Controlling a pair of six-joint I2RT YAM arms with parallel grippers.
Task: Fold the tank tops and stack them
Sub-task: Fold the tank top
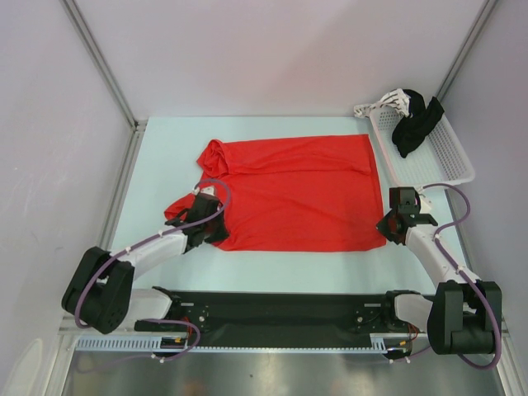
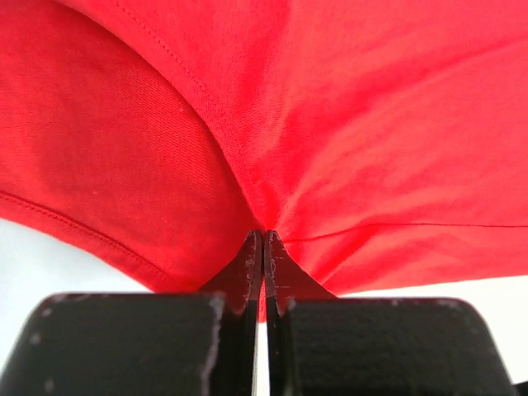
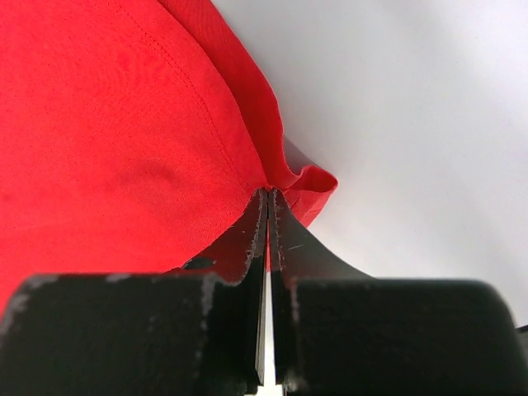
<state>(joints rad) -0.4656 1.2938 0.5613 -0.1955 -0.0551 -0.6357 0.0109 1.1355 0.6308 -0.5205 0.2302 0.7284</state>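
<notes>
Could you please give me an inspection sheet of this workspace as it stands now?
Surface: pale table, no stains seen.
Job's things: red tank top spread flat mid-table, its left end bunched.
Clutter: white mesh basket at far right, holding a black garment and a white patterned one.
Grippers: left tool shut on the top's bunched left end; right tool shut on its near right corner.
Cables: purple cables loop along both arms.
Surroundings: pale walls, metal frame posts.

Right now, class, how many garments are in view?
3: red tank top on the table; black garment and white garment in the basket. Others may be hidden.
</notes>
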